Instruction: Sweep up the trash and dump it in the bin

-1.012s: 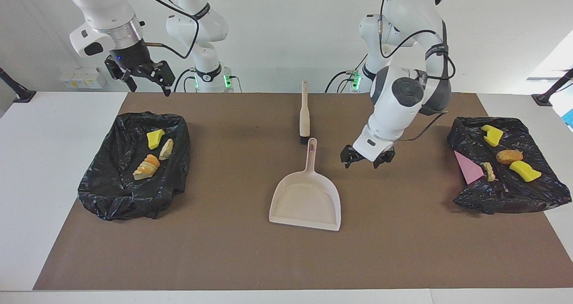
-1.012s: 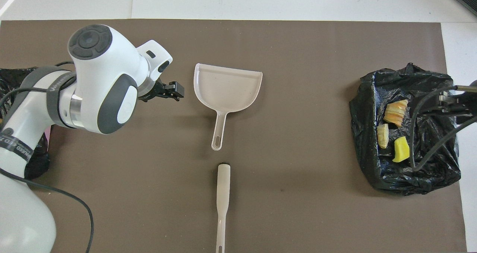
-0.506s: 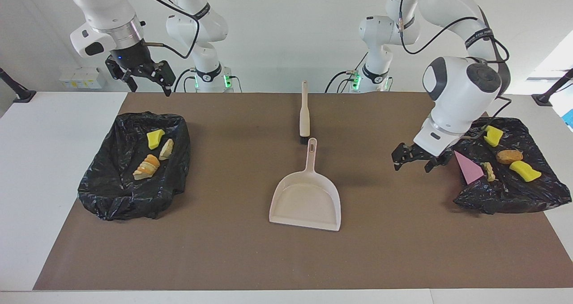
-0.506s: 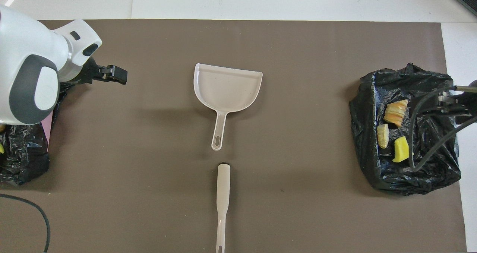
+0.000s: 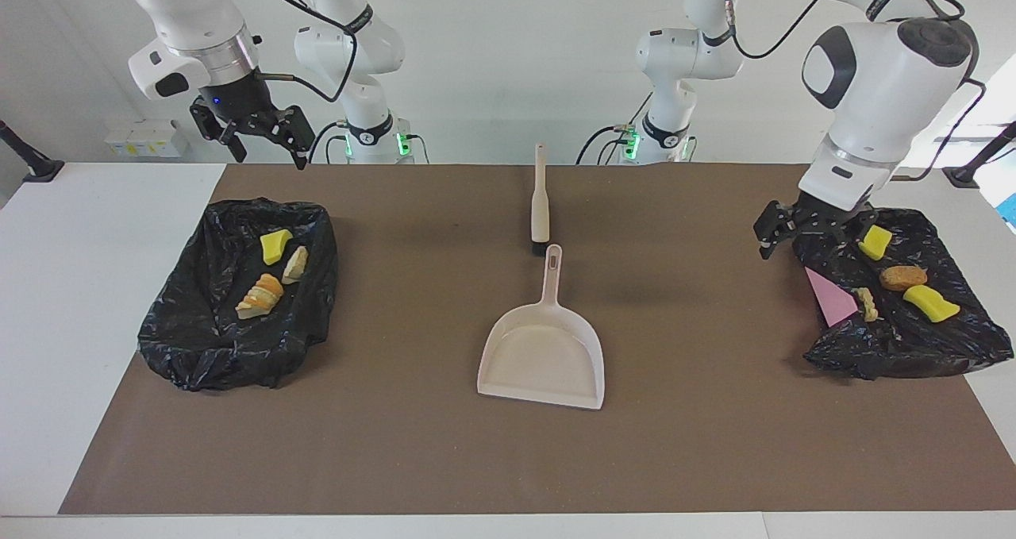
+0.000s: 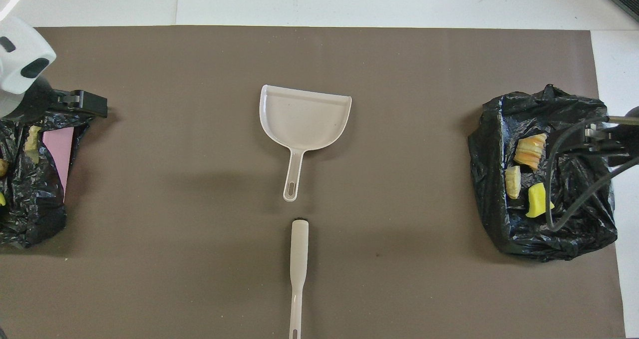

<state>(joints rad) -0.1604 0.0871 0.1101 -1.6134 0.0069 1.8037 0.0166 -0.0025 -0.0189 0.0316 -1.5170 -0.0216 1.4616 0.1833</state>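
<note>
— So, where do I stand?

— Judging by the table, the job looks finished. All the trash (image 5: 270, 273) lies in the two black bags (image 5: 238, 293), one at each end of the table; none is on the mat. The dustpan (image 5: 544, 356) and brush (image 5: 540, 205) lie mid-table, untouched.

— And my hands?

— Left gripper (image 5: 802, 225) hangs over the edge of its bag (image 5: 897, 301), fingers apart, empty. Right gripper (image 5: 254, 130) waits raised over the mat's edge by its own bag, also released.

— Next?

— I'd park both arms, I think; nothing needs sweeping.

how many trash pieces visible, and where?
7. Three in the bin bag at the right arm's end: yellow chunk, two bread bits. Four in the other bag: yellow chunks, brown bit, small bit. More may be hidden in folds.
</note>
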